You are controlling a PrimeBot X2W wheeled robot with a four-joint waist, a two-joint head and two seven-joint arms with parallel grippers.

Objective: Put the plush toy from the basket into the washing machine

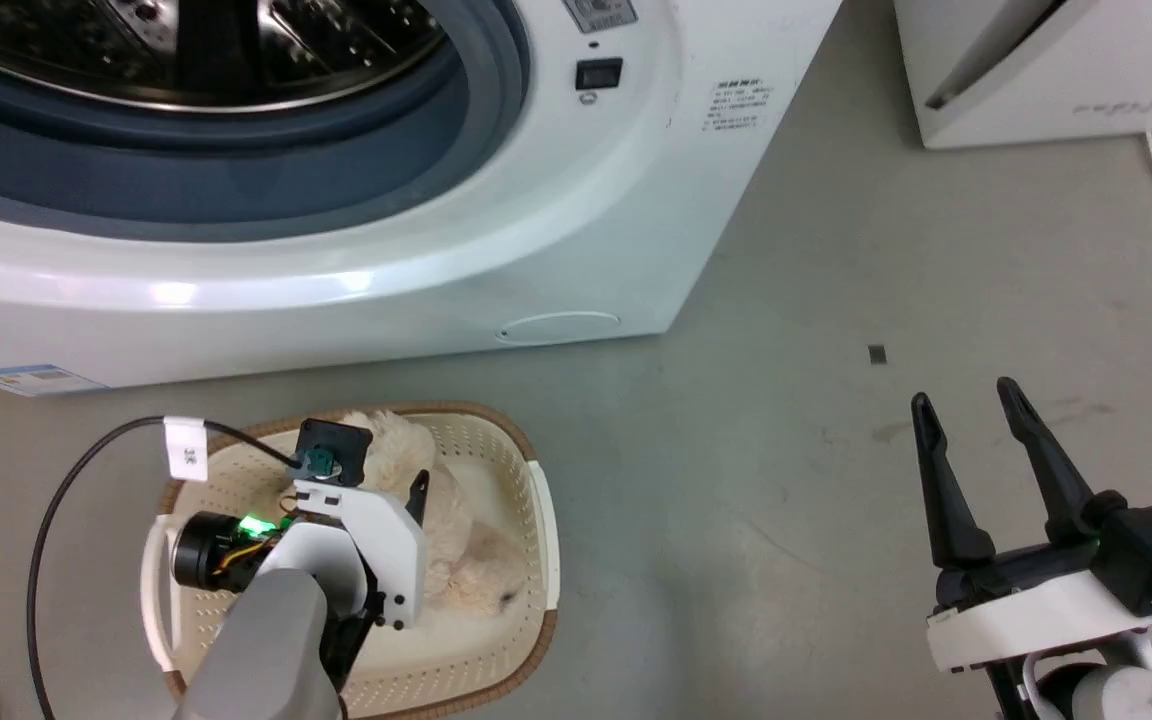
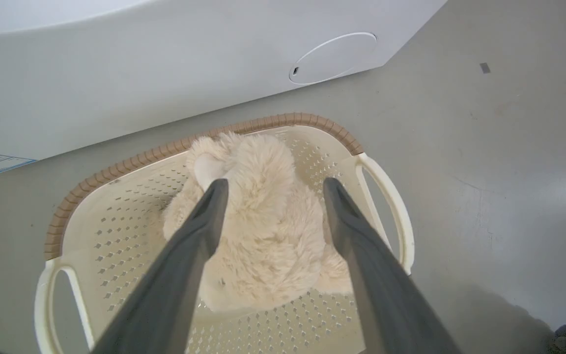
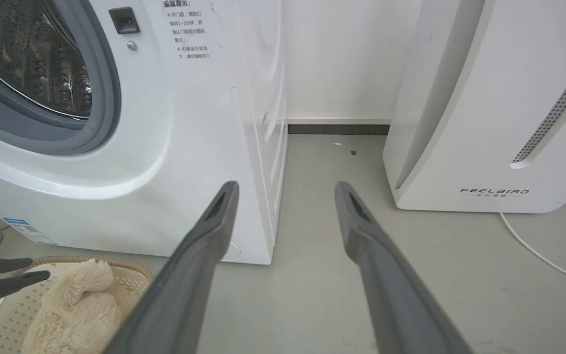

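Below the white front-loading washing machine (image 1: 536, 200), the shaggy cream plush toy (image 2: 258, 231) lies ungripped in the perforated cream plastic basket (image 2: 116, 216); left gripper (image 2: 274, 186) spread over it, right gripper (image 1: 964, 392) idle, fingers apart. Lifting, loading remain.

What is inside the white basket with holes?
A shaggy cream plush toy lies inside the cream-white perforated plastic basket. The basket floor beneath the toy is hidden.

Right pincer (image 1: 964, 393): long black tapered fingers (image 1: 941, 480), white mount
Left wrist (image 1: 386, 530): white housing, green light (image 1: 254, 524), black cable (image 1: 34, 570)
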